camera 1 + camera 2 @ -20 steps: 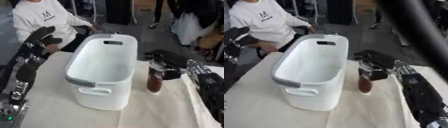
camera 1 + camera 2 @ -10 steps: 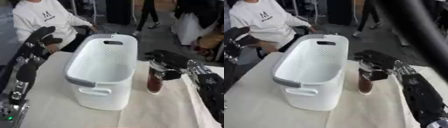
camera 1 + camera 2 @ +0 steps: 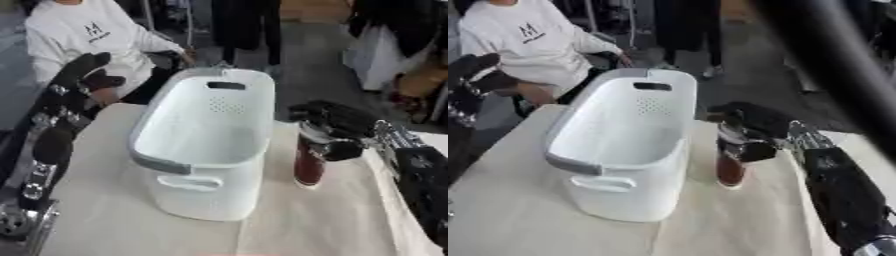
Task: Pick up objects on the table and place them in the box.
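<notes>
Right hand [image 3: 337, 131] open at upright dark cup [image 3: 309, 162] beside white basket [image 3: 203, 150], left hand [image 3: 83, 75] relaxed open

Lab-like room: cloth-covered table [image 3: 114, 220], seated onlooker [image 3: 87, 37].

Soft even indoor light, faint shadows, overall blur, dim background

One white box [image 3: 206, 150] stood on the table [image 3: 105, 220], with nothing visible inside it. One dark red cup [image 3: 309, 162] stood just right of the box; its top was hidden, so possibly capped. Two robot hands showed: the left hand [image 3: 83, 75] left of the box, the right hand [image 3: 337, 127] right of it.
</notes>
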Controlling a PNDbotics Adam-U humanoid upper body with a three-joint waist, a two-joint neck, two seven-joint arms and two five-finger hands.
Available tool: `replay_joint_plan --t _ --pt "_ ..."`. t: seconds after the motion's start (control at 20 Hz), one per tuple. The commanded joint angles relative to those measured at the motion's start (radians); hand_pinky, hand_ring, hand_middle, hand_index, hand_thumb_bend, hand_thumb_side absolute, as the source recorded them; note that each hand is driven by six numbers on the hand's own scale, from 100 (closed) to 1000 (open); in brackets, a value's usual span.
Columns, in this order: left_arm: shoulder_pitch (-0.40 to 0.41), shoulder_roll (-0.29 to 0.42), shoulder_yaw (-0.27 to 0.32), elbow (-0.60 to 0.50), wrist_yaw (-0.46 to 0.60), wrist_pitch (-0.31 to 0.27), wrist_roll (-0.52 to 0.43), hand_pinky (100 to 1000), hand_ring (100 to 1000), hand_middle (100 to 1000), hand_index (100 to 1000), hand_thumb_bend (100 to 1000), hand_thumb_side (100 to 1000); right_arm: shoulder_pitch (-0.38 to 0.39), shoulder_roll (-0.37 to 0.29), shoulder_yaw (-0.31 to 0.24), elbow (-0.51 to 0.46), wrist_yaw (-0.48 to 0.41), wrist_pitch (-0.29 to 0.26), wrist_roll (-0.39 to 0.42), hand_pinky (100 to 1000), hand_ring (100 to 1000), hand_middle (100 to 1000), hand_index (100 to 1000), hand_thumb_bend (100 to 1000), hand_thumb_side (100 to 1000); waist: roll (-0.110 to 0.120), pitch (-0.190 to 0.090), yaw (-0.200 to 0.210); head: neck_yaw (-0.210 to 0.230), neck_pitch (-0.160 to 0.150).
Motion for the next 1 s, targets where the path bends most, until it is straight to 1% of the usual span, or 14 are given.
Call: replay_joint_plan --t 0.05,0.1,0.15,0.45,0.6,0.85,0.9,1.0 --pt "-0.015 0.013 0.001 -0.016 0.002 -0.001 -0.001 1000 779 927 1000 451 1000 -0.004 -0.008 0.000 0.001 -0.002 -0.011 0.008 904 940 1000 1000 154 1000 0.003 -0.009 0.000 0.012 -0.013" --pt "-0.015 0.012 0.001 -0.016 0.002 -0.001 -0.001 1000 779 927 1000 452 1000 -0.003 -0.007 0.001 0.002 -0.004 -0.012 0.011 901 940 1000 1000 155 1000 0.003 -0.009 0.000 0.012 -0.013" --pt "-0.015 0.012 0.001 -0.016 0.002 -0.001 -0.001 1000 779 927 1000 452 1000 -0.002 -0.007 0.001 0.003 -0.006 -0.012 0.015 869 937 1000 1000 179 1000 0.003 -0.009 0.000 0.012 -0.013" --pt "-0.015 0.012 0.001 -0.016 0.002 -0.002 -0.001 1000 779 927 1000 451 1000 0.000 -0.005 0.002 0.007 -0.012 -0.009 0.044 800 925 1000 1000 245 1000 0.003 -0.009 0.000 0.013 -0.013" --pt "-0.015 0.012 0.001 -0.016 0.002 -0.002 -0.001 1000 779 927 1000 451 1000 0.002 -0.004 0.002 0.007 -0.015 -0.007 0.056 752 914 1000 1000 253 1000 0.003 -0.009 0.000 0.014 -0.013" --pt "-0.015 0.012 0.001 -0.016 0.002 -0.001 -0.002 1000 779 927 1000 452 1000 0.005 -0.001 0.001 0.006 -0.026 -0.003 0.070 600 869 990 1000 264 1000 0.003 -0.009 0.000 0.014 -0.013" --pt "-0.015 0.012 0.001 -0.016 0.002 -0.001 -0.002 1000 779 927 1000 451 1000 0.005 -0.001 0.002 0.005 -0.027 -0.002 0.072 549 848 977 1000 271 1000 0.002 -0.009 0.000 0.014 -0.013" --pt "-0.015 0.012 0.001 -0.016 0.002 -0.001 -0.002 1000 779 927 1000 452 1000 0.007 0.000 0.003 0.003 -0.028 -0.002 0.074 495 809 950 1000 273 1000 0.002 -0.008 0.000 0.015 -0.012"
